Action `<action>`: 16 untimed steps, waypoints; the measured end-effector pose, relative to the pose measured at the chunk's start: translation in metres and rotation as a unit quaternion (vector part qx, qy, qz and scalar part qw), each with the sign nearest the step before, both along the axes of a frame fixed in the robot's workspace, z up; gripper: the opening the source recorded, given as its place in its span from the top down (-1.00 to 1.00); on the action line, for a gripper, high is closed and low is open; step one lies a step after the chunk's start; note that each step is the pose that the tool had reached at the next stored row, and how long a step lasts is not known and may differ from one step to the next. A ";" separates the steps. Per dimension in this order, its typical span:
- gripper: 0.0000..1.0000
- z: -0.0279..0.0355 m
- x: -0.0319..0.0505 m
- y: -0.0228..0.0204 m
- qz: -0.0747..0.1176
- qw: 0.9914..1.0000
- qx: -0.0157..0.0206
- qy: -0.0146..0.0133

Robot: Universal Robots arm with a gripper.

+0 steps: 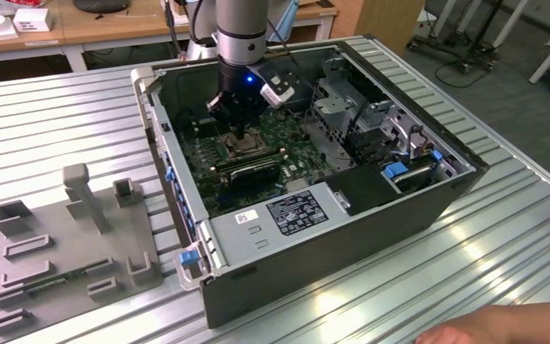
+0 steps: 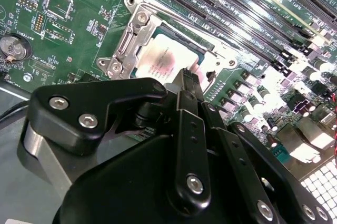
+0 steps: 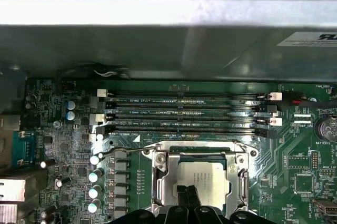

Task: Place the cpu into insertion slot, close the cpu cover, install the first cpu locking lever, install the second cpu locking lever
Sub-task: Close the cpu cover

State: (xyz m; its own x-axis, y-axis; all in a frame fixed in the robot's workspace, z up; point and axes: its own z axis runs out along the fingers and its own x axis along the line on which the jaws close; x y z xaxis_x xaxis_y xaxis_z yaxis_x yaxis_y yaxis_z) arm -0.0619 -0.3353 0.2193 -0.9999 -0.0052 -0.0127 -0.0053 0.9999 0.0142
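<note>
The cpu (image 3: 206, 174) (image 2: 164, 59), a pale silvery square, lies in the insertion slot (image 1: 243, 147) on the green motherboard. The cpu cover (image 3: 162, 177) (image 2: 131, 42), a silvery frame, lies down around it, so the chip shows through the cut-out. A thin metal lever (image 3: 125, 152) runs along one side of the socket and sticks out past its corner. My gripper (image 3: 187, 191) (image 2: 187, 75) (image 1: 241, 133) stands straight above the socket, its two black fingers pressed together. Their tips rest at the edge of the cpu face with nothing between them.
The open computer case (image 1: 447, 193) lies on a ribbed metal table. Inside are long memory slots (image 3: 184, 112), a labelled grey power supply (image 1: 285, 211) and drive cages (image 1: 351, 115). A grey fixture (image 1: 74, 244) stands at the exterior view's left. A hand (image 1: 504, 326) shows at the lower right.
</note>
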 end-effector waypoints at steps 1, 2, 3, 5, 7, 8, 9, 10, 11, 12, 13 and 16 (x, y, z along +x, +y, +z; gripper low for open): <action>0.79 0.0000 0.0000 0.0000 0.000 1.000 0.000 0.000; 0.79 0.0000 0.0000 0.0000 0.000 1.000 0.000 0.000; 0.79 -0.0002 -0.0006 0.0000 0.000 1.000 0.000 0.000; 0.79 -0.0010 -0.0027 0.0000 0.000 1.000 0.000 0.000; 0.79 -0.0026 -0.0051 0.0001 0.000 1.000 0.000 0.000; 0.79 -0.0036 -0.0062 0.0000 0.000 1.000 0.000 0.000; 0.79 -0.0047 -0.0072 0.0000 0.000 1.000 0.000 0.000; 0.79 -0.0057 -0.0080 0.0000 0.000 1.000 0.000 0.000; 0.79 -0.0065 -0.0086 0.0000 0.000 1.000 0.000 0.000; 0.79 -0.0070 -0.0089 0.0000 0.000 1.000 0.000 0.000; 0.79 -0.0073 -0.0092 0.0000 0.000 1.000 0.000 0.000; 0.79 -0.0081 -0.0108 0.0000 0.000 1.000 0.000 0.000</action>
